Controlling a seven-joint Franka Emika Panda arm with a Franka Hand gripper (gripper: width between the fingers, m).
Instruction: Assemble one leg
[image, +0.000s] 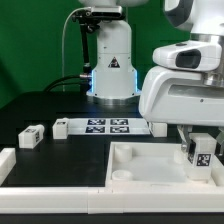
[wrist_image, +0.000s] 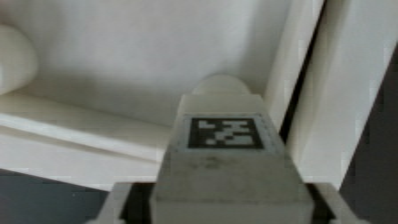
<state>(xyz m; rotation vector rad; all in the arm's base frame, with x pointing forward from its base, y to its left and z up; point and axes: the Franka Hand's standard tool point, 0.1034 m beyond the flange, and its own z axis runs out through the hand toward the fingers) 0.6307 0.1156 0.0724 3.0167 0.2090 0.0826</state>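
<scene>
My gripper (image: 200, 145) is shut on a leg (image: 201, 156), a small white block with a black-and-white tag on its face. I hold it upright over the near right corner of the large white square panel (image: 140, 168), by its raised rim. I cannot tell whether the leg touches the panel. In the wrist view the leg (wrist_image: 222, 135) fills the middle between my fingers (wrist_image: 135, 205), with the panel's inner floor (wrist_image: 125, 50) and rim (wrist_image: 320, 110) beneath it. Two more legs (image: 31, 136) (image: 60, 127) lie on the table at the exterior view's left.
The marker board (image: 107, 125) lies flat behind the panel, in front of the robot's base (image: 112, 75). Another white part (image: 8, 160) sits at the exterior view's left edge. A white piece (image: 158, 127) lies by the marker board's right end.
</scene>
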